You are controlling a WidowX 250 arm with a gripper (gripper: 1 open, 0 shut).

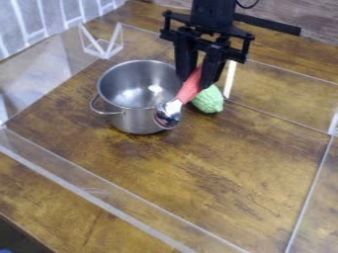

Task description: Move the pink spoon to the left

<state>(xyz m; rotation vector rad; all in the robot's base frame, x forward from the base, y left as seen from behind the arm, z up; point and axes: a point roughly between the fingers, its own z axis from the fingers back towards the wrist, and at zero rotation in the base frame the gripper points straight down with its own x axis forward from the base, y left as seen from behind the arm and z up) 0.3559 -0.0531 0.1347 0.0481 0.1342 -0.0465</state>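
The pink spoon (184, 95) hangs in the air, handle up and slanting, its shiny bowl (169, 117) lowest, just in front of the pot's right rim. My gripper (203, 65) points straight down and is shut on the top of the salmon handle. The black fingers (181, 59) straddle the handle above the table. The spoon is clear of the wooden tabletop.
A steel pot (134, 94) stands left of the gripper, close to the spoon's bowl. A green bumpy vegetable (209, 100) lies right behind the spoon. Clear plastic walls (79, 183) border the table, and a clear stand (99, 42) sits at the back left.
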